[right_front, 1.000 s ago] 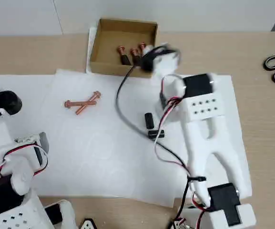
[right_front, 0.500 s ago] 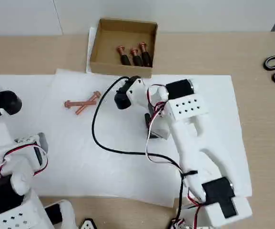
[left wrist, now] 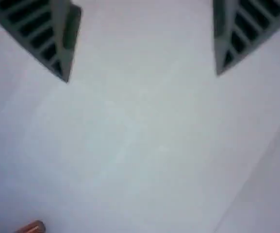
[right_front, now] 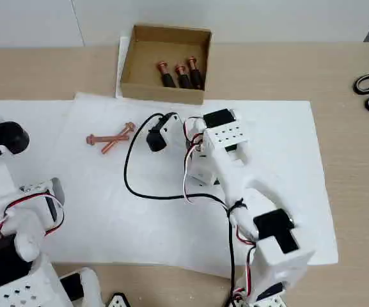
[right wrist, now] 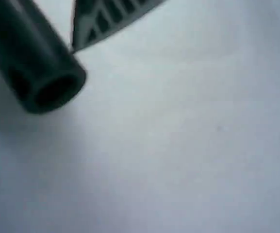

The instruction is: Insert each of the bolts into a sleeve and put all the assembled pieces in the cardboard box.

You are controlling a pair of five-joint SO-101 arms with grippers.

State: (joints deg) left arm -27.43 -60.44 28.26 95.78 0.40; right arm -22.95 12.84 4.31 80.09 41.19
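Step in hand, my read: 3 assembled pcs [right_front: 181, 73] already lie in the cardboard box [right_front: 136, 61], far centre, so the right arm [right_front: 235, 179] is on pick-up of the next sleeve. Its right gripper [right_front: 202, 171] sits low over the white paper [right_front: 107, 204], mid-table, near side of the box. A black sleeve [right wrist: 40, 73] lies just beside it, bore open toward the wrist cam. Open or shut on it: can't tell.

2 loose bolts [right_front: 110, 137] lie crossed on the paper, left of that arm. The left gripper [left wrist: 140, 75] hangs over paper near-left, fingers [left wrist: 57, 39] wide, holding nothing.

Next, prob.: square grip on the sleeve, lift w/o rolling it, then mate a bolt.

Vs 1 s ago: the right arm was stretched far, at the box's right side. It has pulled back near and dropped low. Bolts, box contents and left arm [right_front: 18, 243] unchanged.
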